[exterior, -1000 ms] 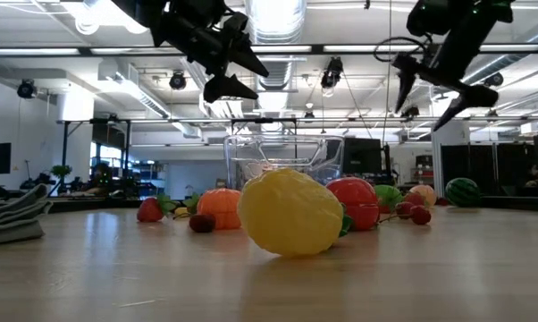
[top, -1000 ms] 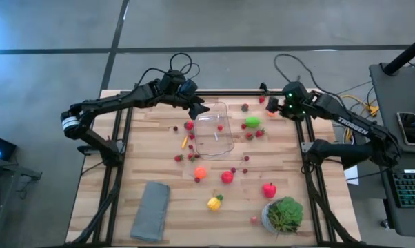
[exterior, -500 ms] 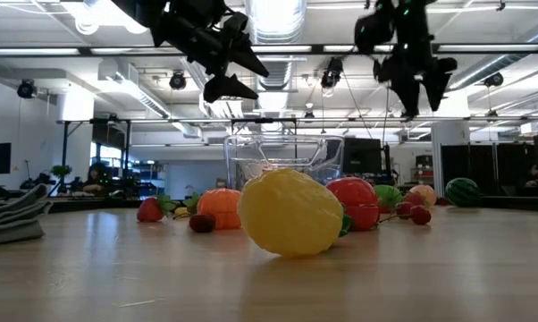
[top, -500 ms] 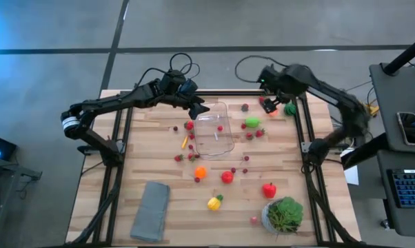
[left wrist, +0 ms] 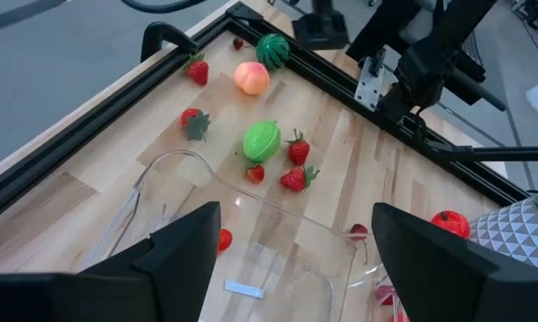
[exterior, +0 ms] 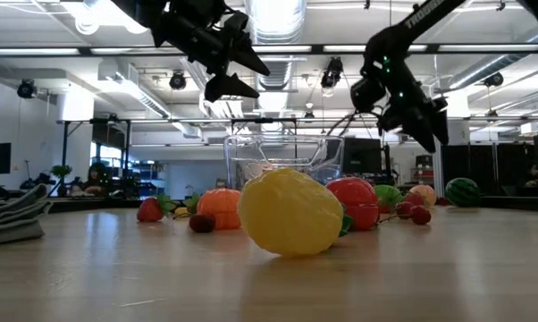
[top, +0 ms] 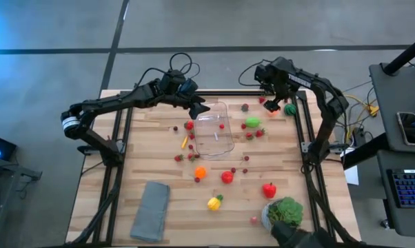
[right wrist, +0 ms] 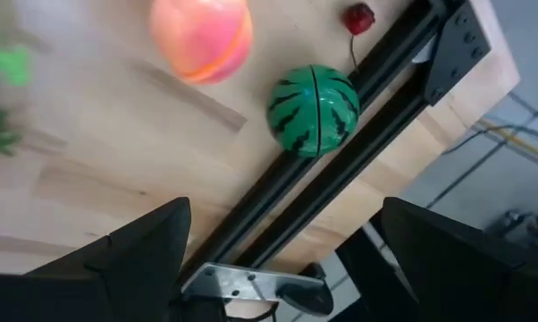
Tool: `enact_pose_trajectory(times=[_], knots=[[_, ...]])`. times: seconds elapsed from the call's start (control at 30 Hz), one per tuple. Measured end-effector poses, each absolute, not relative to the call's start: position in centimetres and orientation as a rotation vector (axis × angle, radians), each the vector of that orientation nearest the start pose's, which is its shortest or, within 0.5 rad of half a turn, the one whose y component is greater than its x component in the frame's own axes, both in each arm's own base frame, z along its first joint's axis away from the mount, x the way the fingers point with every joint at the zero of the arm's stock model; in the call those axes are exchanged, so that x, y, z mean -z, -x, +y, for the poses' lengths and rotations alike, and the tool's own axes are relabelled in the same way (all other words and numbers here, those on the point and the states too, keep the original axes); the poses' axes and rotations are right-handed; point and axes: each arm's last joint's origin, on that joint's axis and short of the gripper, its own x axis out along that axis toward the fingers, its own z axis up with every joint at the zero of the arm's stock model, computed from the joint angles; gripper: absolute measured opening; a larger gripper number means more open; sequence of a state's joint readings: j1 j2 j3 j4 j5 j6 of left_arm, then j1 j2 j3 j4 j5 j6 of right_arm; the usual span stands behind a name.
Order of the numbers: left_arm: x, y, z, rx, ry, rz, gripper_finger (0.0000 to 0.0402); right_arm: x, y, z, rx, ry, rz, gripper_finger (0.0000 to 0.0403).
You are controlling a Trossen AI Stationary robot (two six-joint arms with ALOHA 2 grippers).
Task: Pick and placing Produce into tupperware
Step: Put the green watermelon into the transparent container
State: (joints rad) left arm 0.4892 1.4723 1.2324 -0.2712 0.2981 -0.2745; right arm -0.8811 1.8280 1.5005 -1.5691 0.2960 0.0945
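Note:
The clear tupperware stands open on the table's middle; a small red piece shows within its outline. Produce lies scattered around it: a green piece, an orange one, a red one, a yellow one and small berries. My left gripper hovers open above the tupperware's far left corner. My right gripper hangs open over the far right corner, above a small watermelon and a pink peach. Its fingers touch nothing.
A folded grey cloth lies near the left front edge. A bushy plant in a white pot stands at the right front. Black frame rails run along the table's sides. A dark shape shows at the near edge.
My right arm has swung its links round from the table's right side toward the far edge. Its gripper has stayed over the far right corner, turned about and come lower. It stays open. The dark shape at the near edge has come into view.

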Motion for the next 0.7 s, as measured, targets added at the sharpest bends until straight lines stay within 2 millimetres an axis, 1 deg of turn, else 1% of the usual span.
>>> enact_pose_trajectory(times=[0.2, 0.33, 0.37, 0.47, 0.53, 0.6, 0.63, 0.7], knots=[[-32.0, -29.5, 14.8, -0.257, 0.464, 0.445, 0.0277, -22.9, -17.3, -25.7, 0.857, -0.684, 1.938, 0.0361], [-32.0, -29.5, 14.8, -0.263, 0.463, 0.444, 0.0277, -22.3, -17.3, -25.7, 0.826, -0.713, 1.950, 0.0361], [-32.0, -29.5, 14.8, -0.263, 0.463, 0.444, 0.0277, -22.0, -17.4, -25.7, 0.829, -0.733, 1.946, 0.0361], [-32.0, -29.5, 14.8, -0.263, 0.463, 0.444, 0.0277, -21.2, -17.3, -25.5, 0.839, -0.876, 1.919, 0.0361], [-32.0, -29.5, 14.8, -0.263, 0.464, 0.444, 0.0277, -20.6, -17.1, -25.5, 0.904, -0.923, 1.932, 0.0361], [-32.0, -29.4, 14.8, -0.263, 0.465, 0.444, 0.0277, -20.3, -16.6, -25.7, 1.049, -0.911, 1.941, 0.0360], [-32.0, -29.4, 14.8, -0.263, 0.466, 0.444, 0.0277, -20.4, -16.4, -25.8, 1.119, -0.914, 1.923, 0.0360], [-32.0, -29.5, 14.8, -0.263, 0.466, 0.444, 0.0277, -20.7, -16.3, -26.2, 1.228, -0.945, 1.825, 0.0360]])
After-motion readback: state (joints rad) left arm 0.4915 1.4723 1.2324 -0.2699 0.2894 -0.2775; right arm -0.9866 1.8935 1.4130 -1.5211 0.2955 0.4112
